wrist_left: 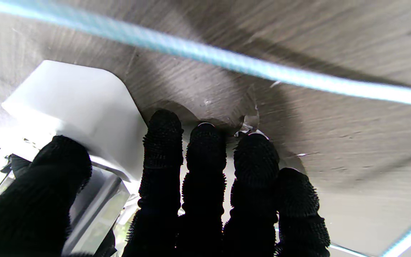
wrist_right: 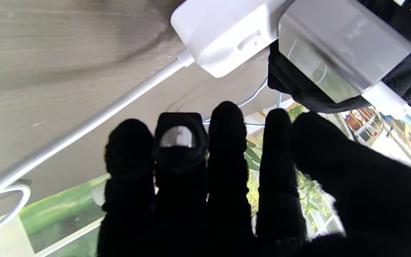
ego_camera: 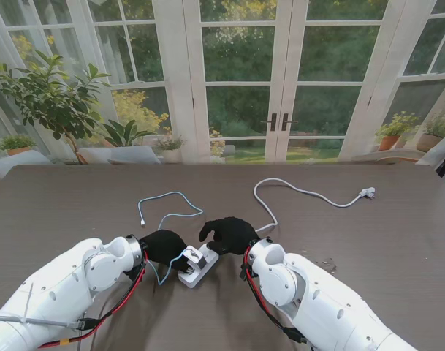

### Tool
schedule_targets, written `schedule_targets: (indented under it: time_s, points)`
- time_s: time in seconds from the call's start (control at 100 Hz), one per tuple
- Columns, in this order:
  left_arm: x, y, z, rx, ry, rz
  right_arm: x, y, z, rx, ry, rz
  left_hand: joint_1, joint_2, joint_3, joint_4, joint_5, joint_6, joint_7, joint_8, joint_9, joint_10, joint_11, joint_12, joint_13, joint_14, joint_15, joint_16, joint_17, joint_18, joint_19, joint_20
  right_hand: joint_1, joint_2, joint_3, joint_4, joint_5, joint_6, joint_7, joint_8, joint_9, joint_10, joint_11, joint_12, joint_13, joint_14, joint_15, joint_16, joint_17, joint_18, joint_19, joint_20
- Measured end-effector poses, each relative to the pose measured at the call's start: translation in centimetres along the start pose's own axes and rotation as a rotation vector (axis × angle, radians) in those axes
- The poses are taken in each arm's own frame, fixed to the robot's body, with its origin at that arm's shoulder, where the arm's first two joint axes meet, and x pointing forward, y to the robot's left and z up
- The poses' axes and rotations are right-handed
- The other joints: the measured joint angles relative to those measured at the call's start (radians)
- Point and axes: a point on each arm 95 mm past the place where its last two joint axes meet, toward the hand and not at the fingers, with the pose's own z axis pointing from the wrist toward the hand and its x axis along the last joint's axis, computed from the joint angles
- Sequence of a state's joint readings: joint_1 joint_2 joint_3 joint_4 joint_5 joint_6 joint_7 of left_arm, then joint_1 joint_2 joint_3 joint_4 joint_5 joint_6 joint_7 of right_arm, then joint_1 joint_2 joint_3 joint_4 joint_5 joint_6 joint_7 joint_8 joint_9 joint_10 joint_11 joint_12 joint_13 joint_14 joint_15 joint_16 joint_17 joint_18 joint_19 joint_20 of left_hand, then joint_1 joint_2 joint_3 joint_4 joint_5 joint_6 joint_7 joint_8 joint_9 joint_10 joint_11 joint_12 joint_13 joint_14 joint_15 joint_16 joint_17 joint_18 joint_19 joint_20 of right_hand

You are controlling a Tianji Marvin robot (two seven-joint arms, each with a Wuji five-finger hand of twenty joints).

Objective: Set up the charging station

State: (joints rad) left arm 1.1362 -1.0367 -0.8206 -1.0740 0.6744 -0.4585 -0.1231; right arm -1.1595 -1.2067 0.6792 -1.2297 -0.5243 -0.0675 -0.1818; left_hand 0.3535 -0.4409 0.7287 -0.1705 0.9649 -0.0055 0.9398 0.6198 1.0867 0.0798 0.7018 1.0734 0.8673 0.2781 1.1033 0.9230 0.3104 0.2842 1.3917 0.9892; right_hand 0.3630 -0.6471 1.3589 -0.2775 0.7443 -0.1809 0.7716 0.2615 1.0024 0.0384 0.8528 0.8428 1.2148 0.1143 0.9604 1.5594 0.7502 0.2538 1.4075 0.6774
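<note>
A white power strip (ego_camera: 202, 273) lies on the dark table near me, its white cord (ego_camera: 295, 191) running to a plug (ego_camera: 367, 193) at the far right. My left hand (ego_camera: 162, 247) is shut on a clear-cased charger adapter (ego_camera: 194, 257), which it holds against the strip's top. The right wrist view shows the adapter (wrist_right: 337, 50) butted to the strip (wrist_right: 223, 32). A light blue cable (ego_camera: 175, 196) trails from the adapter toward the far left. My right hand (ego_camera: 229, 232) hovers at the strip's far end, fingers (wrist_right: 227, 142) extended and holding nothing.
Small clear scraps (ego_camera: 328, 263) lie on the table (ego_camera: 76, 212) to the right of my right forearm. Potted plants (ego_camera: 58, 99) and glass doors stand beyond the far edge. The blue cable's loose end (ego_camera: 142, 221) rests left of my left hand.
</note>
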Motion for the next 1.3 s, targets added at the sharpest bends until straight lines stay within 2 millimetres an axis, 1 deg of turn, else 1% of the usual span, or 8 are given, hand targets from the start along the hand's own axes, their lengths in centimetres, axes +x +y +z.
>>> schedule_targets:
  time_s: [0.02,0.16,0.3,0.42,0.5,0.66,0.95,1.3]
  points:
    - [0.0,0.0,0.0,0.0,-0.001,0.001,0.0,0.0,0.0,0.001,0.002,-0.007,0.0,0.0,0.007,-0.018,-0.001,-0.002,0.003,-0.005,0.0,0.0,-0.001,0.0,0.0,0.0,-0.001,0.0,0.0,0.0,0.0,0.0,0.016,-0.012,0.005,-0.01,0.007,-0.007,0.0,-0.009,0.011,-0.001,0.007,0.012,0.0,-0.002,0.005,0.0,0.002,0.0,0.001,0.0]
    - [0.3,0.0,-0.2,-0.002,-0.005,0.029,0.0,0.1,0.2,0.015,0.011,-0.031,-0.002,0.004,0.013,-0.018,-0.002,-0.01,0.004,-0.03,-0.001,-0.003,-0.027,-0.009,0.0,-0.005,-0.055,0.0,0.0,0.0,0.0,-0.001,0.135,-0.066,0.028,-0.077,0.079,-0.048,-0.001,-0.035,0.028,-0.012,0.05,0.094,0.022,-0.004,0.068,0.0,0.005,0.0,0.02,0.0]
    - [0.5,0.0,-0.4,-0.008,-0.009,0.031,-0.1,-0.3,0.3,0.044,0.05,-0.045,-0.002,0.004,0.018,-0.026,-0.013,-0.018,0.018,-0.057,-0.004,-0.007,-0.027,-0.01,-0.009,-0.008,-0.063,0.001,0.001,-0.001,0.0,-0.001,0.225,-0.09,0.04,-0.103,0.143,-0.057,-0.001,-0.035,0.059,-0.023,0.086,0.141,0.036,-0.008,0.123,0.0,0.012,0.0,0.037,0.003]
    - [0.6,0.0,-0.5,-0.011,-0.009,0.038,-0.3,-0.7,0.2,0.069,0.084,-0.068,0.0,0.004,0.026,-0.026,-0.014,-0.026,0.028,-0.069,-0.004,-0.007,-0.027,-0.011,-0.01,-0.008,-0.082,0.001,0.007,-0.001,0.0,-0.003,0.236,-0.099,0.05,-0.111,0.163,-0.063,-0.001,-0.035,0.071,-0.024,0.11,0.178,0.049,-0.015,0.181,0.0,0.015,-0.002,0.057,0.006]
    - [0.7,0.0,-0.6,-0.014,-0.009,0.042,-0.5,-0.9,0.1,0.082,0.096,-0.09,0.012,0.004,0.027,-0.052,-0.014,-0.028,0.032,-0.072,-0.004,-0.008,-0.027,-0.011,-0.01,-0.009,-0.096,0.0,0.007,-0.002,0.0,-0.003,0.236,-0.112,0.06,-0.111,0.163,-0.045,0.003,-0.032,0.071,-0.025,0.121,0.196,0.052,-0.015,0.223,0.0,0.015,-0.003,0.068,0.014]
    - [0.8,0.0,-0.9,-0.025,-0.006,0.049,-0.9,-1.2,0.0,0.105,0.108,-0.127,0.013,0.004,0.027,-0.064,-0.014,-0.028,0.039,-0.079,-0.004,-0.008,-0.027,-0.012,-0.009,-0.012,-0.104,-0.003,0.011,-0.003,0.0,-0.004,0.236,-0.145,0.074,-0.121,0.165,-0.044,0.002,-0.01,0.098,-0.028,0.135,0.216,0.062,-0.024,0.281,0.0,0.021,-0.014,0.083,0.018]
    - [0.9,0.1,-1.6,-0.043,-0.001,0.062,-1.1,-1.3,0.3,0.143,0.098,-0.145,0.013,0.004,0.027,-0.066,-0.014,-0.035,0.05,-0.088,-0.005,-0.008,-0.027,-0.012,-0.009,-0.021,-0.131,-0.014,0.011,-0.006,0.0,-0.014,0.235,-0.163,0.08,-0.132,0.036,-0.061,-0.079,0.007,0.129,-0.03,0.135,0.224,0.062,-0.026,0.337,0.0,0.037,-0.019,0.095,0.026]
    - [0.9,0.2,-2.3,-0.062,0.002,0.065,-0.8,-1.4,0.3,0.163,0.112,-0.177,0.013,0.004,0.027,-0.067,-0.014,-0.037,0.054,-0.097,-0.005,-0.009,-0.027,-0.012,-0.01,-0.021,-0.141,-0.028,0.011,-0.006,0.0,-0.014,0.235,-0.164,0.081,-0.132,0.035,-0.107,-0.083,0.003,0.141,-0.032,0.136,0.225,0.062,-0.031,0.388,0.0,0.048,-0.022,0.114,0.029]
